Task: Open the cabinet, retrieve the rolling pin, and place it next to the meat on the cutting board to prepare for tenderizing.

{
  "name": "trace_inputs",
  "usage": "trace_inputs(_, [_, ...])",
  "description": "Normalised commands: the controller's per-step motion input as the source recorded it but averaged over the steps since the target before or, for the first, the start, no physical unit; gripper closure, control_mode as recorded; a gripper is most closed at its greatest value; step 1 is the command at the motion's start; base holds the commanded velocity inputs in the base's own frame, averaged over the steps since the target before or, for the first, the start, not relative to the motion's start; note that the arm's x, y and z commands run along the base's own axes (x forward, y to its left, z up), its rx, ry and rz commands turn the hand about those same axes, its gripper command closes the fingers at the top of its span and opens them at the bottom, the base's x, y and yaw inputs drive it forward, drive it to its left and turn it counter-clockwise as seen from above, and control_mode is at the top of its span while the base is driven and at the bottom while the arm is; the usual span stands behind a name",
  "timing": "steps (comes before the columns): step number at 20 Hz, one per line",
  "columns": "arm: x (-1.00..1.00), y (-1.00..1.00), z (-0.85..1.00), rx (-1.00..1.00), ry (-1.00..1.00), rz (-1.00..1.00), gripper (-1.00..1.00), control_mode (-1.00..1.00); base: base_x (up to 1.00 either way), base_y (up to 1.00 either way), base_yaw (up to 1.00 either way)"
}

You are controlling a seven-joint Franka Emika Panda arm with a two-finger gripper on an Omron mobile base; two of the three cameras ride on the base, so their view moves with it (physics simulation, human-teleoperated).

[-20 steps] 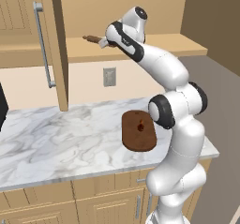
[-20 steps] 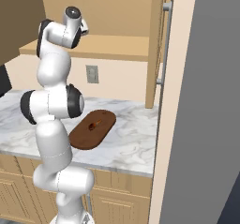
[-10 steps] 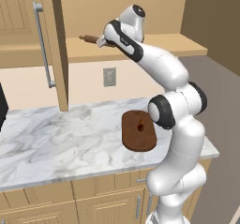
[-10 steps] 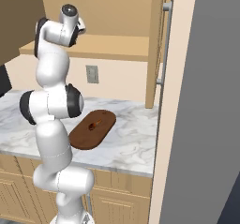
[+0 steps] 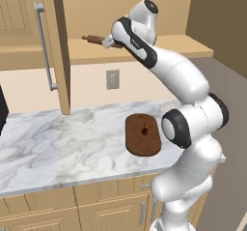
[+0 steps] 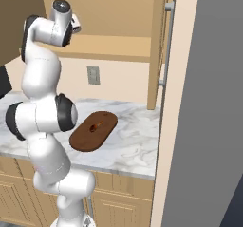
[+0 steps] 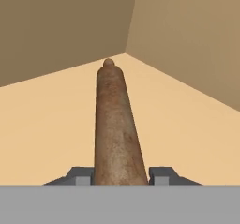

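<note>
The cabinet [image 5: 53, 46] stands open, and the fingers [image 7: 82, 174] clasp the rolling pin [image 7: 115, 124] on its shelf. Carrying it to the meat [image 5: 145, 128] on the cutting board [image 5: 143, 135] remains.

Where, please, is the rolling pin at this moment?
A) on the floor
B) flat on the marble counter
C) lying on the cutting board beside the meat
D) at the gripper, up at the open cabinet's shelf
D: the rolling pin runs between the gripper fingertips above the cabinet shelf, while the cutting board below carries just the meat.
</note>
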Motion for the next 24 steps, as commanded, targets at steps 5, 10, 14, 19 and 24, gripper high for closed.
trace_inputs(5, [-1.0, 0.0, 0.0, 0.06, -0.14, -0.02, 1.0, -1.0, 0.0, 0.0, 0.0])
trace_inputs(10, [-1.0, -0.11, 0.0, 0.09, -0.14, -0.02, 1.0, -1.0, 0.0, 0.0, 0.0])
trace_inputs(14, [-1.0, -0.28, -0.01, 0.12, -0.08, -0.02, 1.0, -1.0, 0.0, 0.0, 0.0])
trace_inputs(19, [-0.97, -0.38, 0.0, 0.07, 0.0, 0.0, 1.0, -1.0, 0.0, 0.0, 0.0])
trace_inputs(24, [-0.77, -0.39, 0.0, 0.0, 0.01, 0.0, 1.0, -1.0, 0.0, 0.0, 0.0])
